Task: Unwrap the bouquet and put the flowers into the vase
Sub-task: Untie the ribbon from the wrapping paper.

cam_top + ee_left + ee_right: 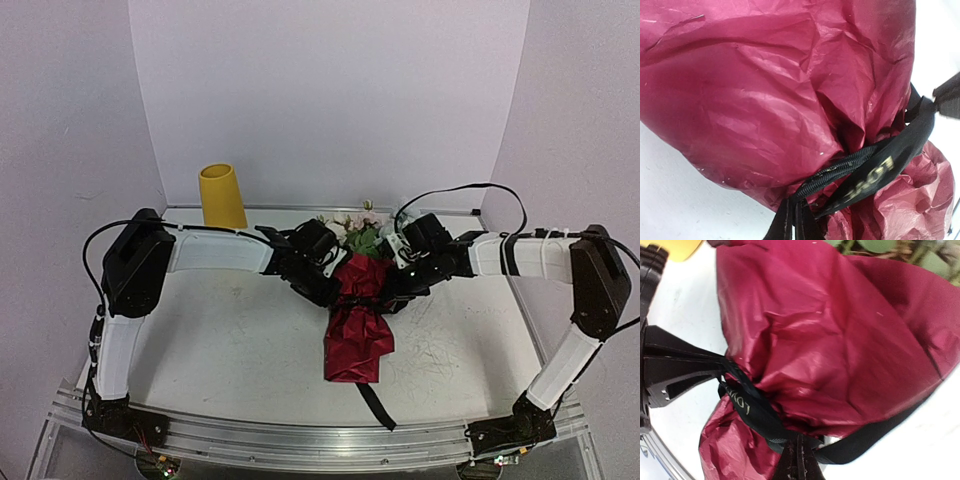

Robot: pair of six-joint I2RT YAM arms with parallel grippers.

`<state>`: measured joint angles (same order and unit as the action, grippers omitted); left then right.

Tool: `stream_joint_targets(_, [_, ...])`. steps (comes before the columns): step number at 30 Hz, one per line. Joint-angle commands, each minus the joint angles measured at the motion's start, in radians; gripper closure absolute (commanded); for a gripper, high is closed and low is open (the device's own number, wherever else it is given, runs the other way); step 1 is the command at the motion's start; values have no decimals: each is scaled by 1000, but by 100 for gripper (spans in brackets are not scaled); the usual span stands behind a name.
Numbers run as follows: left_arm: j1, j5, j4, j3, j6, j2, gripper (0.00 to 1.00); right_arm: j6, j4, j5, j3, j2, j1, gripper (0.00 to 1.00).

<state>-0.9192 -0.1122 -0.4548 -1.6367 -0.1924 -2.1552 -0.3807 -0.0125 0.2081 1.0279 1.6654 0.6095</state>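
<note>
Your left gripper (792, 225) and right gripper (799, 460) are both clamping tight on the ribbon (875, 170). Bouquet (358, 320) is lying mid table (230, 340), blooms pointing 12 o'clock, vase (222, 195) standing at its 10 o'clock.

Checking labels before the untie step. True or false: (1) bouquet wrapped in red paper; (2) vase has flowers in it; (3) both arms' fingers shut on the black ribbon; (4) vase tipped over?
1. The bouquet is wrapped in red paper: true.
2. The vase holds flowers: false. None stand in it; the flowers poke out of the wrap.
3. The left gripper and right gripper have their fingers shut on the black ribbon: true.
4. The vase is tipped over: false. It stands upright at the far left.
</note>
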Motion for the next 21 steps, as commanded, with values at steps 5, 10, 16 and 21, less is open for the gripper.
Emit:
stream_joint_targets(5, [9, 16, -21, 43, -7, 89, 100, -53, 73, -51, -61, -36, -44, 100])
stream_joint_targets(10, [10, -29, -22, 70, 12, 108, 94, -13, 78, -12, -68, -46, -49, 89])
stream_joint_targets(16, [9, -66, -22, 33, 27, 116, 75, 77, 77, 65, -16, -53, -50, 64])
stream_joint_targets(21, [9, -72, -22, -13, 36, 107, 72, 119, 77, 126, 48, -34, -48, 64])
